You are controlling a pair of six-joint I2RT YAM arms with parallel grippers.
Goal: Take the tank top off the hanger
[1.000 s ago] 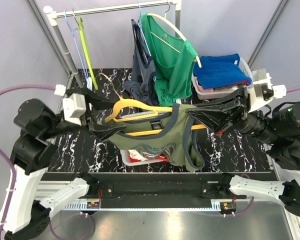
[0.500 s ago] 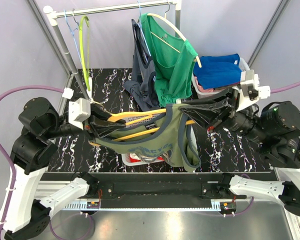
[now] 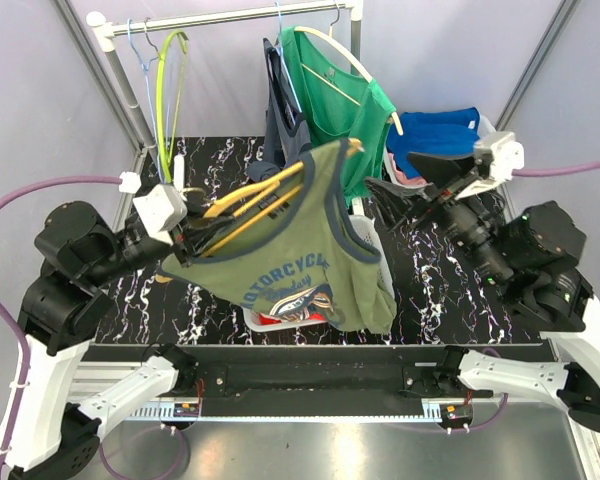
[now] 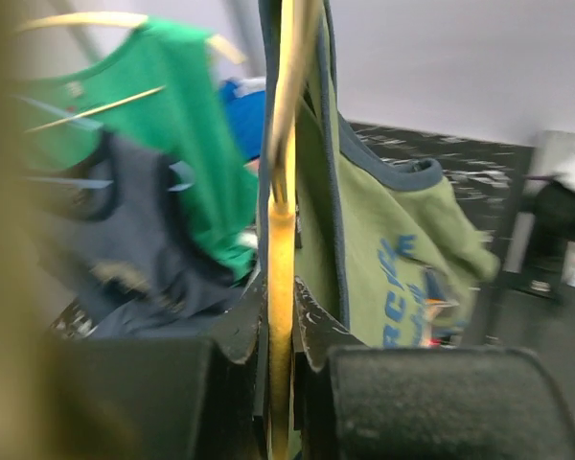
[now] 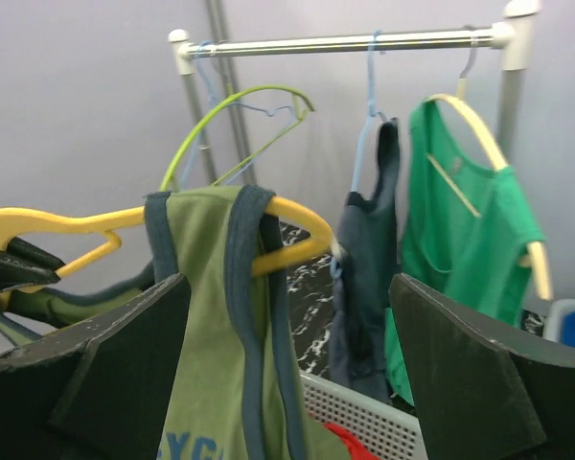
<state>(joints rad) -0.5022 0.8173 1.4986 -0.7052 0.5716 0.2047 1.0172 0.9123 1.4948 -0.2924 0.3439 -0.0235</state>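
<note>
An olive-green tank top (image 3: 290,255) with navy trim and blue lettering hangs from a yellow hanger (image 3: 255,200). The hanger slants up toward the rack. My left gripper (image 3: 193,236) is shut on the hanger's near end; in the left wrist view the yellow bar (image 4: 280,240) runs between its shut jaws (image 4: 280,335), with the tank top (image 4: 383,259) draped to its right. My right gripper (image 3: 405,185) is open, right of the garment and apart from it. In the right wrist view one strap of the tank top (image 5: 211,316) loops over the hanger's arm (image 5: 292,222), ahead of my open gripper (image 5: 287,287).
A clothes rail (image 3: 230,15) at the back carries a green T-shirt (image 3: 345,100) on a wooden hanger, a dark garment (image 3: 285,120) and a bare lime hanger (image 3: 170,70). Folded blue clothes (image 3: 440,135) lie at the back right. A white basket (image 3: 270,318) sits under the tank top.
My left gripper shut on the hanger and tilted its far end up toward the rack. My right gripper opened, let go and moved toward the rack. The tank top swung left.
</note>
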